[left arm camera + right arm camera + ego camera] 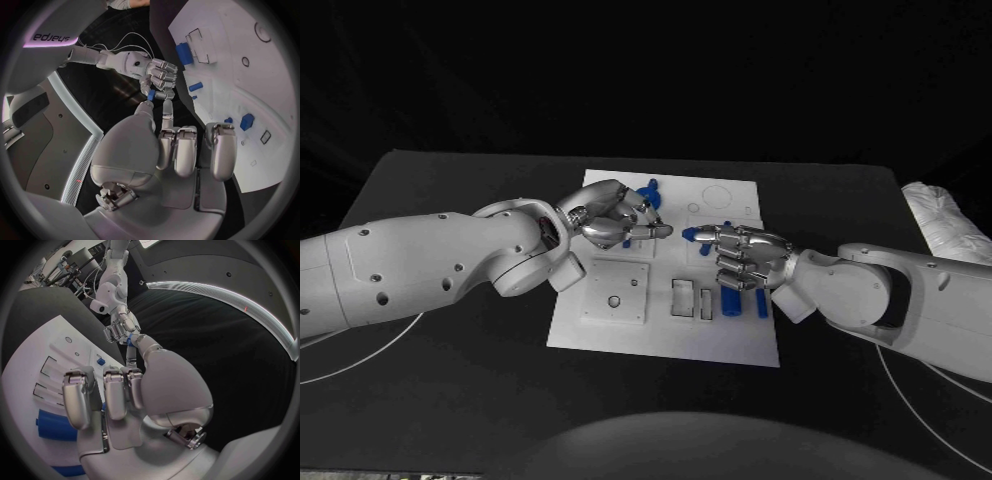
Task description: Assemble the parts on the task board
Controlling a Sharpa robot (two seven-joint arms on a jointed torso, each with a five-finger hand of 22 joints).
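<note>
The white task board (733,335) lies in the middle of the black table. Above its middle, my right hand (744,258) holds a small blue part (688,235) just short of my left fingertips. The left wrist view has this blue part (151,94) near my left thumb tip, against the curled fingers of the right hand (156,75). From the right wrist, the same part (130,340) sits between my right thumb and finger, close to the left hand (117,331). Only my right hand appears to pinch it.
Blue parts lie on the board under my right hand (708,301), (762,304), and a blue peg (651,190) stands at the far edge. A square plate (615,293) and a white slot (682,297) sit near the front. A white bundle (937,215) lies at the table's right.
</note>
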